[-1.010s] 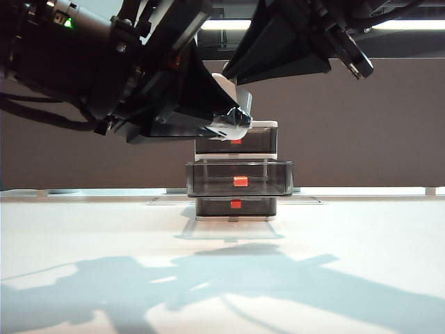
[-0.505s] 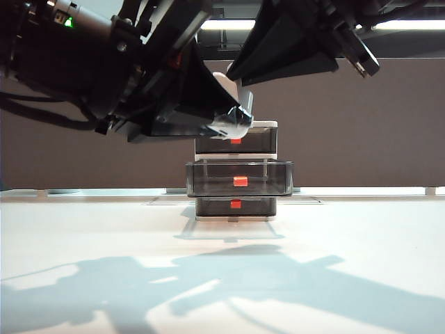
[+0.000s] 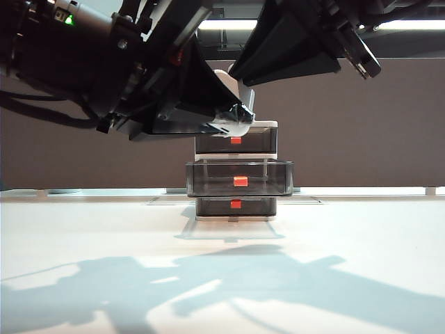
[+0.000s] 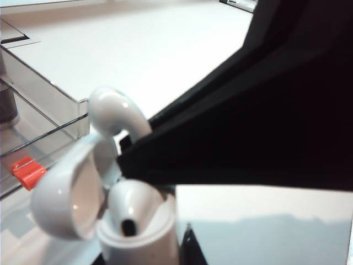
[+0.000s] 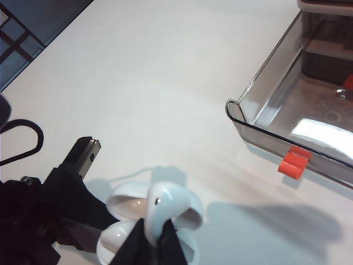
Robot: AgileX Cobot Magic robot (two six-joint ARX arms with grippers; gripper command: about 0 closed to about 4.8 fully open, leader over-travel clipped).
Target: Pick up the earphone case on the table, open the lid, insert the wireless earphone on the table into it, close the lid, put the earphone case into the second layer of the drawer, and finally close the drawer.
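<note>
Since a second ago, our right gripper (image 5: pixel 153 243) has edged slightly right, clenched on the glossy rounded earphone (image 5: pixel 168 207). Our left gripper (image 3: pixel 233 120) grips the smooth white earphone case (image 4: pixel 138 234), lid (image 4: pixel 69 196) hinged open, above the pulled-out smoky translucent second layer of the drawer (image 3: pixel 240 178).

Dark grey-brown back wall (image 3: pixel 361 125) (a bright ceiling light strip (image 3: pixel 410 24) above it)
</note>
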